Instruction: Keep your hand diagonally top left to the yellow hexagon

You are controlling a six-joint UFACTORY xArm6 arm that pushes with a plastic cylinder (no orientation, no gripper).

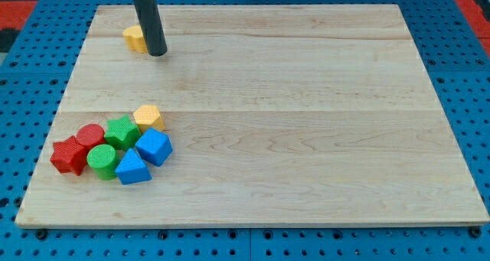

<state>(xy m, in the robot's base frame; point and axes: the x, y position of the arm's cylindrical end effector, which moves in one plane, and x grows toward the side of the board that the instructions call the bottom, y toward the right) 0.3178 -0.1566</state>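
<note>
My rod comes down from the view's top edge, nearly upright, and my tip [158,53] rests on the board [306,138] near its top left corner. I have no claw, only the bare rod, holding nothing. A yellow block [135,38] sits just left of the tip, partly hidden by the rod; I cannot tell its shape. The yellow hexagon [148,116] lies well below the tip, at the top of a cluster: green star [122,132], red cylinder [89,136], red star [68,155], green cylinder [102,161], blue cube [155,147], blue wedge [132,168].
</note>
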